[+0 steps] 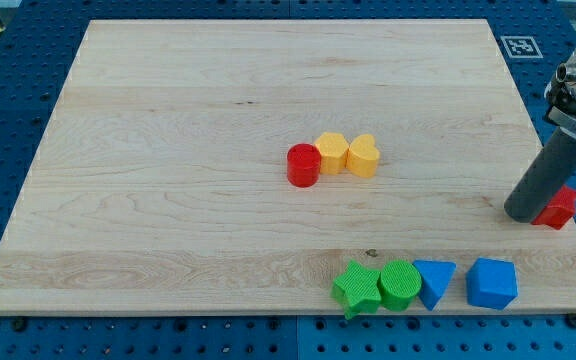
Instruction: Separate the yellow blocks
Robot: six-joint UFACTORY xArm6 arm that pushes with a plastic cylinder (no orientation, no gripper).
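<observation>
Two yellow blocks sit touching near the board's middle: a yellow hexagon (332,152) and, to its right, a yellow heart-shaped block (364,156). A red cylinder (303,165) touches the hexagon's left side. My tip (524,214) is far to the view's right, near the board's right edge, well away from the yellow blocks. It stands right against a red block (560,207), which it partly hides.
Along the board's bottom edge lie a green star (357,288), a green cylinder (400,285), a blue triangle (435,281) and a blue block (492,283). The wooden board (168,150) rests on a blue pegboard surface.
</observation>
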